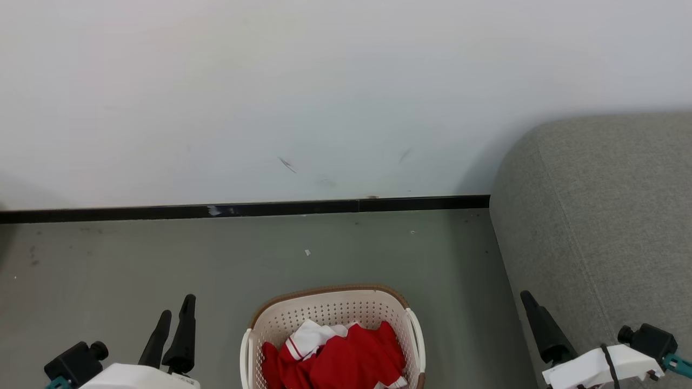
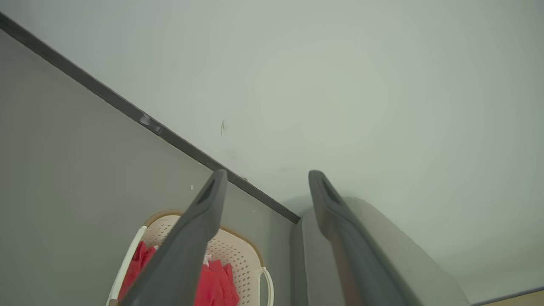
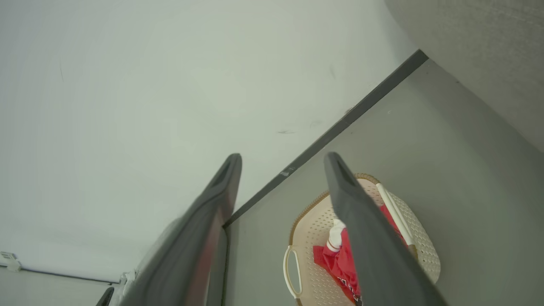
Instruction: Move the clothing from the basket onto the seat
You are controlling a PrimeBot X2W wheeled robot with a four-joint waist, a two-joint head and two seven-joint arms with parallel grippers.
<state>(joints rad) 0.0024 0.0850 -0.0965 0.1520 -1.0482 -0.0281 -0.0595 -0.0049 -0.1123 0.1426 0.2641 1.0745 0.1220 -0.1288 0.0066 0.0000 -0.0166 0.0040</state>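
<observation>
My left gripper (image 1: 177, 305) and right gripper (image 3: 284, 158) gape empty, flanking the laundry basket (image 1: 330, 290); I should pinch the red garments (image 1: 351, 359) mid-heap.

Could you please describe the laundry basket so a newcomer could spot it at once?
Start at the big grey sofa on the right; on the floor just left of it stands an oval cream basket. Its perforated walls, brown rim and the red clothing inside mark it out.

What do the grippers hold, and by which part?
Nothing: the left gripper and right gripper are open and empty; the clothing lies in the basket.
</observation>
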